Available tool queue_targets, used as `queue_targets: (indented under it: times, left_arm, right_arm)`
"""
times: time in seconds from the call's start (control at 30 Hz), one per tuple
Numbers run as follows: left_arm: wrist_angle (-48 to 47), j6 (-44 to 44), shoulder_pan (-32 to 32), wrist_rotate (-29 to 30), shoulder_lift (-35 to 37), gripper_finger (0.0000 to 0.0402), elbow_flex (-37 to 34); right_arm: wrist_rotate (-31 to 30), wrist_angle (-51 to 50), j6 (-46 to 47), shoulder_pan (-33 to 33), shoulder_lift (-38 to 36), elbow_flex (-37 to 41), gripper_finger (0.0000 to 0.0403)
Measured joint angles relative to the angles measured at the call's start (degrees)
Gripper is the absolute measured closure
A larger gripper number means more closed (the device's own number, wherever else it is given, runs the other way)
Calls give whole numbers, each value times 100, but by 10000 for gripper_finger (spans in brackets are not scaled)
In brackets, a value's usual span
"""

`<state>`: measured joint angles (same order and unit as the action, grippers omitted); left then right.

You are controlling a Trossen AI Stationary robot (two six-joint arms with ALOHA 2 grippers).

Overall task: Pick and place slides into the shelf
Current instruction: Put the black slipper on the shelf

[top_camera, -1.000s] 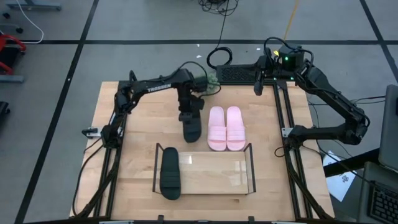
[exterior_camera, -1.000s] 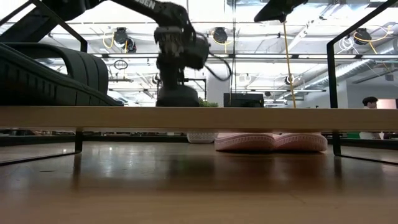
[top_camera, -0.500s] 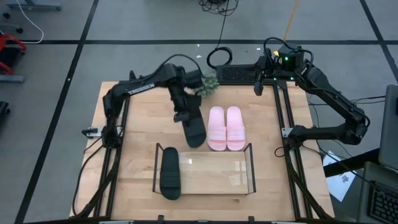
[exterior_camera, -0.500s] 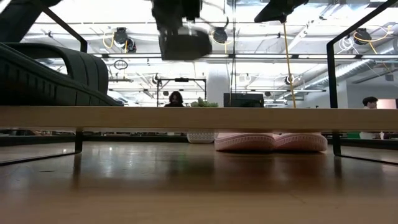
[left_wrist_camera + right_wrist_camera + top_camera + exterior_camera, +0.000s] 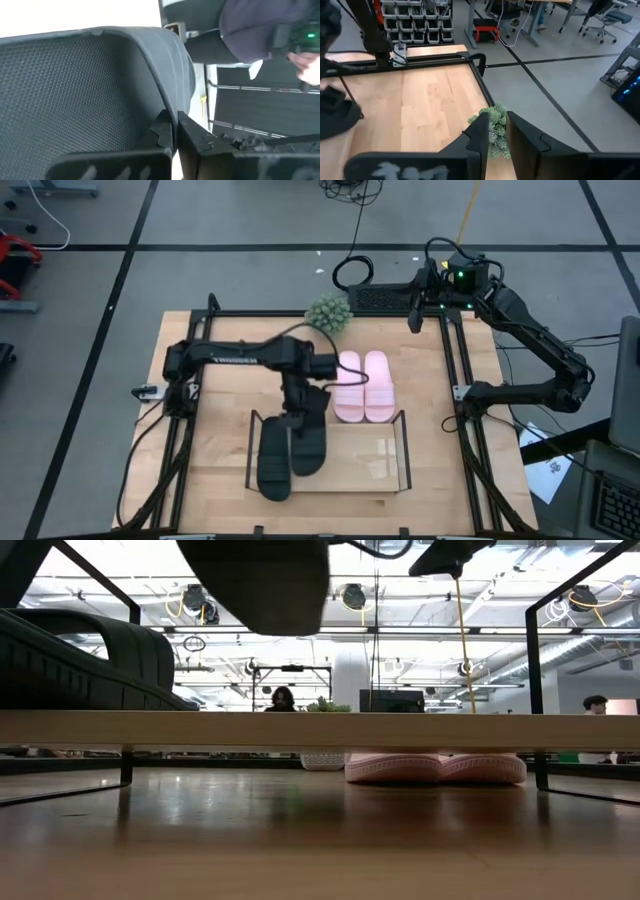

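So the left pincer (image 5: 303, 417) is pinching the edge of a matte black foam slide sandal (image 5: 309, 442), hanging it over the low wooden shelf with the thin black frame (image 5: 390, 463), just beside its mate (image 5: 273, 461). Looks light and a bit floppy, so I'd grab the stiffer sole rim. The low view shows it's airborne; overhead doesn't. Right pincer (image 5: 414, 323) waits at the tabletop's far corner, nearly closed, holding nothing.

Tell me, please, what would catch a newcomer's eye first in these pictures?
The left tool holds a black slide over the shelf, beside the black slide already there. The pink pair waits behind it on the table, and the right arm is parked at the far right corner.
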<state>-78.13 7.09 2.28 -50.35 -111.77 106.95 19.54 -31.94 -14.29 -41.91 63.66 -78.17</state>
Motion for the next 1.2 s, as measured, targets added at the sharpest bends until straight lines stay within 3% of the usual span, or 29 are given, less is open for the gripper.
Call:
queue_targets:
  times: [0.27, 0.6, 1.2]
  left_arm:
    - [1183, -333, -331, -371, 4, 402, -650]
    - [2850, -1203, -541, -426, 4, 402, -1474]
    - [3539, -1655, -784, -669, 4, 402, -2388]
  right_arm:
    - [6, -4, 355, 1, 0, 0, 346]
    - [14, -7, 308, 0, 0, 0, 346]
    - [28, -24, 308, 1, 0, 0, 346]
